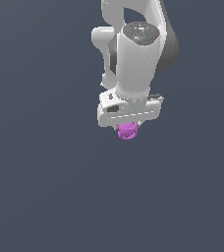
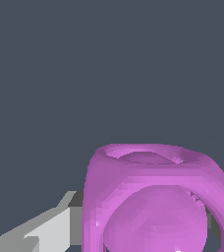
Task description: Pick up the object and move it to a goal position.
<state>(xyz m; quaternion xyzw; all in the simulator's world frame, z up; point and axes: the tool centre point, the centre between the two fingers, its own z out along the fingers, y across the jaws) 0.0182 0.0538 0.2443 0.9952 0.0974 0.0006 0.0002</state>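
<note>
The object (image 1: 127,131) is a small magenta ball of openwork bands, with a solid ball inside. It sits directly under the white hand of my gripper (image 1: 127,127) in the exterior view, narrower than the hand. In the wrist view the object (image 2: 153,197) fills the lower part of the picture, very close to the camera. A grey-white finger (image 2: 52,227) presses against one side of it. The other finger is almost wholly hidden behind the ball. The gripper is shut on the object.
A plain dark grey-blue surface (image 1: 45,187) surrounds the arm on all sides in both views. The white arm (image 1: 136,54) rises behind the hand. No other objects or markers show.
</note>
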